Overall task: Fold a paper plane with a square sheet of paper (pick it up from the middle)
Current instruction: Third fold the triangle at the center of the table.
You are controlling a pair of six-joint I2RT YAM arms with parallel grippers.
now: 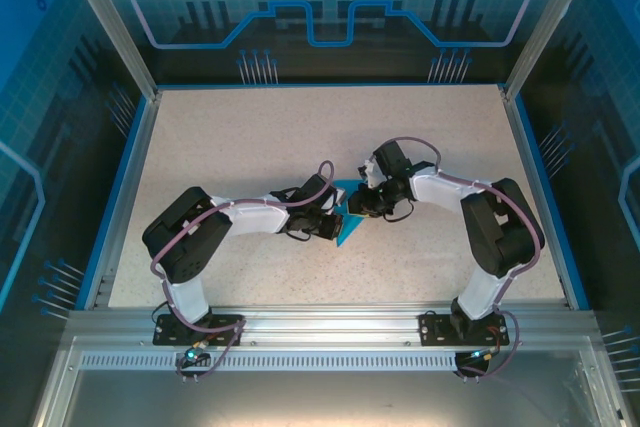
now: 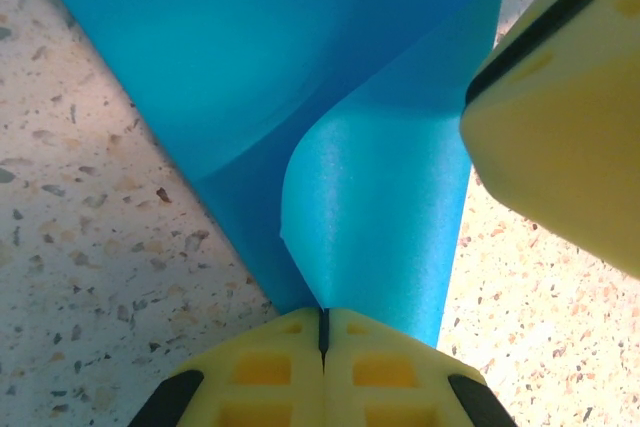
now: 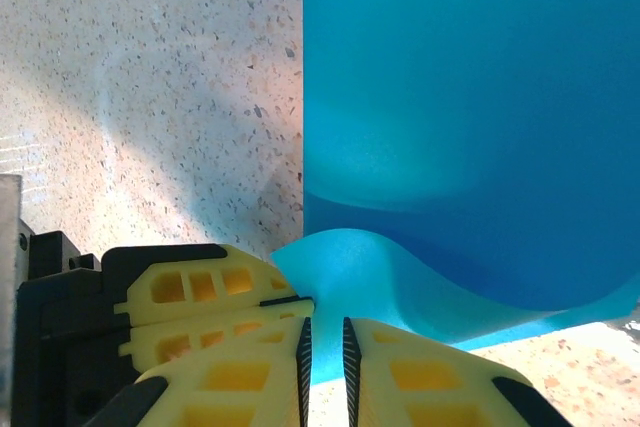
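Two arms: both stretched in to the middle of the pale speckled table [image 1: 250,137], wrists almost nose to nose over one piece of paper.
Paper: a thin bright blue paper sheet [image 1: 348,229], dead centre of the table in the top view, showing as a small triangle with its tip toward 6 o'clock, tucked in where the arms meet.
On the left: the left gripper [image 2: 323,332] sits at 6 o'clock of its own wrist view, yellow fingers [image 2: 390,367] pressed hard together. The narrow end of the sheet runs straight into the seam between them, and that's a pinch on the paper!
On the right: the right gripper [image 3: 325,352] is at 6 o'clock of its wrist view, pads drawn close with only a thin slit left. There's blue showing in that slit, but it isn't gripping the raised flap.
Fold so far: from the left wrist, the sheet fans out toward 12 o'clock. One darker layer lies flat on the table, and a lighter flap curls up off it toward 1 o'clock.
Close quarters: the right gripper's yellow finger looms at 3 o'clock in the left wrist view, just beside the sheet's edge. The left gripper's fingers lie at 8 o'clock in the right wrist view, right against the flap.
Bases: both bolted to the aluminium rail [image 1: 320,319] at 6 o'clock of the top view.
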